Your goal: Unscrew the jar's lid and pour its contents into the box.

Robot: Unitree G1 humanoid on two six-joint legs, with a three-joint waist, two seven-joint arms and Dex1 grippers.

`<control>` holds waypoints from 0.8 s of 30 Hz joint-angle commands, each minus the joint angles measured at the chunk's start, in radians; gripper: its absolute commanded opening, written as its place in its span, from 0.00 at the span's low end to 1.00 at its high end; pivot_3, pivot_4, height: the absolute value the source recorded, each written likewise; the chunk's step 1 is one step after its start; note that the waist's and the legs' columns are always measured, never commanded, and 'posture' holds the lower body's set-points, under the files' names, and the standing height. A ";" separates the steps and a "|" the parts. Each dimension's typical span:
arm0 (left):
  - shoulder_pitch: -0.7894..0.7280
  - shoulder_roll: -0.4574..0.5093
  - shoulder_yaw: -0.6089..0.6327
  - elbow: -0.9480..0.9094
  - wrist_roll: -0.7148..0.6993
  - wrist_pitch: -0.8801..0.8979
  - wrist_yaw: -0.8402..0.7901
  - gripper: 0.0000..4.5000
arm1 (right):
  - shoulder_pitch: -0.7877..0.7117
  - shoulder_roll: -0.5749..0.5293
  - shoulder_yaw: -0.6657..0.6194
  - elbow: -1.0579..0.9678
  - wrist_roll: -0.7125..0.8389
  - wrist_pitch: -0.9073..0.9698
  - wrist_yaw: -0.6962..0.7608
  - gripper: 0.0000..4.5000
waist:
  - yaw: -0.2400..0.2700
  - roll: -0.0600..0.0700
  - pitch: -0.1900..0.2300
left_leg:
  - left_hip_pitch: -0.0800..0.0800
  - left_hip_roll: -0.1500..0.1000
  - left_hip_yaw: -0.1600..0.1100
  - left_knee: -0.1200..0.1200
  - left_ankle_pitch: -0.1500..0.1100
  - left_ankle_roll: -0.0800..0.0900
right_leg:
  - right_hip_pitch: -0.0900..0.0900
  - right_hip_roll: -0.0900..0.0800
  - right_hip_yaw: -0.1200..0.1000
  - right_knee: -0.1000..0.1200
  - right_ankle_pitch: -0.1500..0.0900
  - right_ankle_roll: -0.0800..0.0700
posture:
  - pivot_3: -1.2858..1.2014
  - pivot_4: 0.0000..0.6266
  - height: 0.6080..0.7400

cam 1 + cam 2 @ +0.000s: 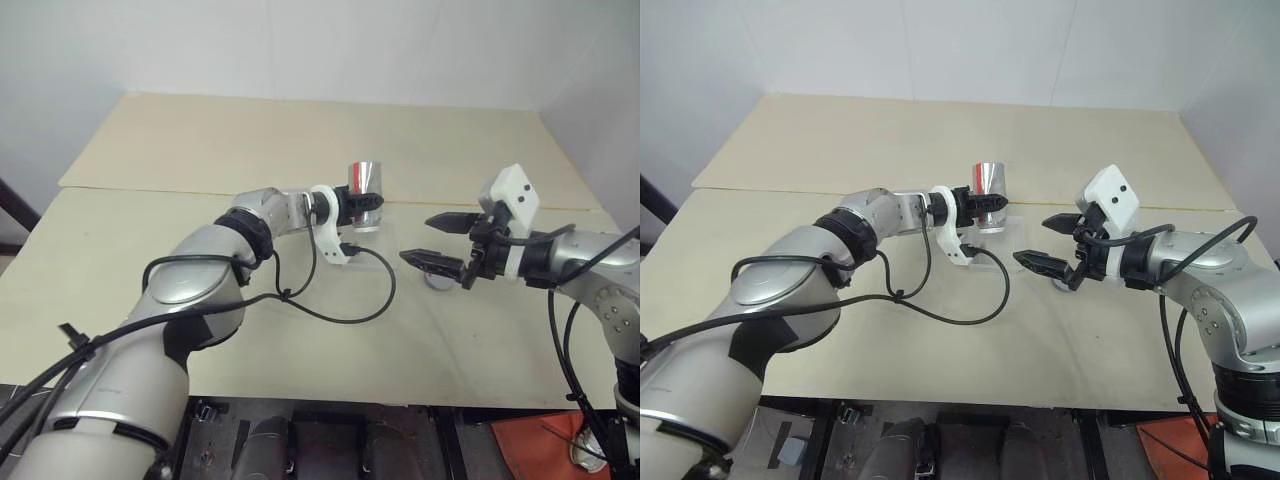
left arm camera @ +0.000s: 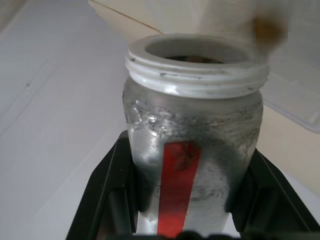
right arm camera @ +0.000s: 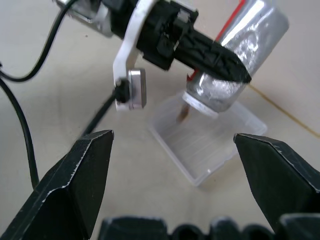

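Note:
My left gripper (image 1: pixel 362 205) is shut on the jar (image 1: pixel 367 180), a shiny silver cylinder with a red stripe. In the right wrist view the jar (image 3: pixel 240 60) is tipped with its open white threaded mouth down over the clear plastic box (image 3: pixel 210 145). A small brown bit of the contents (image 3: pixel 184 112) hangs just below the mouth, above the box. My right gripper (image 1: pixel 415 238) stands open to the right of the box, with nothing between its fingers. The grey lid (image 1: pixel 437 281) lies flat on the table under that gripper.
A black cable (image 1: pixel 340 315) loops over the beige table (image 1: pixel 200 150) in front of the box. The tabletop is bare towards the back wall. An orange object (image 1: pixel 530 440) lies on the floor past the table's front right edge.

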 commanded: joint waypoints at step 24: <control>0.554 0.084 1.140 -0.729 -1.438 0.552 -0.921 0.42 | 0.010 -0.011 -0.025 -0.020 0.011 -0.037 0.027 0.99 | -0.032 0.001 -0.001 | 0.000 0.004 0.000 0.003 0.001 -0.002 | 0.000 0.000 0.000 0.003 0.000 0.000 | 0.52 0.24 1.00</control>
